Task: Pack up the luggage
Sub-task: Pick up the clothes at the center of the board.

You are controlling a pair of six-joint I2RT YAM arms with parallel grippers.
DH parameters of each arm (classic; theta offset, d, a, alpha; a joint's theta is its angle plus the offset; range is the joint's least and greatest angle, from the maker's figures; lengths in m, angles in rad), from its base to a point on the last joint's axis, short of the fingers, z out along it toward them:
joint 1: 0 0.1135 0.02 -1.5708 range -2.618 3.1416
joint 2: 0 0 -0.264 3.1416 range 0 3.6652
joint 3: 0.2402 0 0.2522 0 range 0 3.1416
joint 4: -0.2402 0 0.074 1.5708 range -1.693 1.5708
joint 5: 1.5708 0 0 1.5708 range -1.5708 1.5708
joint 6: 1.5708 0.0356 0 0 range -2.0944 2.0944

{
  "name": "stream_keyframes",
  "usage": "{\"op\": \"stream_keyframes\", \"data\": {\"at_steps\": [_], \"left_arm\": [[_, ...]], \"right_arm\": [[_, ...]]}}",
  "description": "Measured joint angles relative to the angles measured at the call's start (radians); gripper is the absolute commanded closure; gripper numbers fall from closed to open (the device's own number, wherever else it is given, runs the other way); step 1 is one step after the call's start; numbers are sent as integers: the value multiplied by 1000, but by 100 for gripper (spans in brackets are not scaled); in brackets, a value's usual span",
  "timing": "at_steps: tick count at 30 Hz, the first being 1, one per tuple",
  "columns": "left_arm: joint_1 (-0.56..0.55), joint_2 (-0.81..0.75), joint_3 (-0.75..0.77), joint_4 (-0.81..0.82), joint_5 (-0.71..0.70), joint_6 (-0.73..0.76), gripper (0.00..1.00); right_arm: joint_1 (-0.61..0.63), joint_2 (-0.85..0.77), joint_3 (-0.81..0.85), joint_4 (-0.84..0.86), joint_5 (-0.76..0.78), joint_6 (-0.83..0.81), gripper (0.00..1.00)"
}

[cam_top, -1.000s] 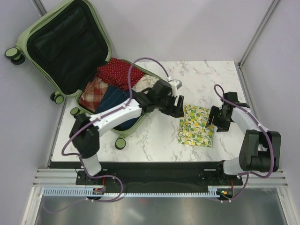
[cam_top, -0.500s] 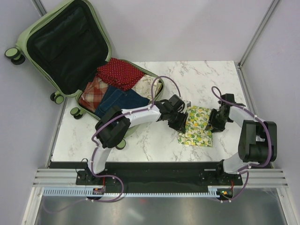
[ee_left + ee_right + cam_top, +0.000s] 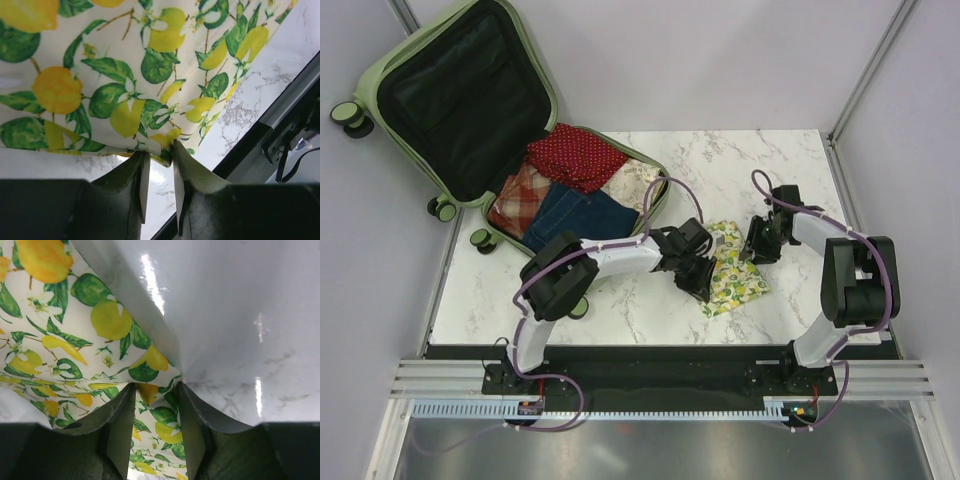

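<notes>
**Two robot arms pinched a lemon-print cloth beside an open suitcase**

On a white marble tabletop [image 3: 640, 300], a lemon-print cloth [image 3: 738, 278] lay between two arms. The left gripper [image 3: 159, 155] had its jaws drawn almost together on one edge of the cloth. The right gripper [image 3: 156, 385] was narrowly parted, gripping a bunched edge of the same cloth. The luggage [image 3: 460, 100], a sage-green suitcase, sat at the table's far left corner, well apart from the cloth, its lid open. Its lower half held a red dotted cloth [image 3: 575, 155], a plaid cloth [image 3: 520, 195] and folded navy fabric [image 3: 575, 210]
</notes>
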Motion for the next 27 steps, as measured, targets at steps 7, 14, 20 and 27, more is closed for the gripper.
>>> {"op": "stream_keyframes", "data": {"at_steps": [7,14,20,27], "left_arm": [[-11,-95,-73,-45,-61,-23,31],[-4,-220,-118,-118,-163,-79,20],[31,-228,-127,-112,-190,-137,16],[86,-228,-192,6,-177,-208,12]], "right_arm": [[66,6,9,49,-31,12,30],[71,2,18,63,-48,-17,17],[71,23,34,81,-41,-41,33],[67,46,41,93,-32,-43,56]]}}
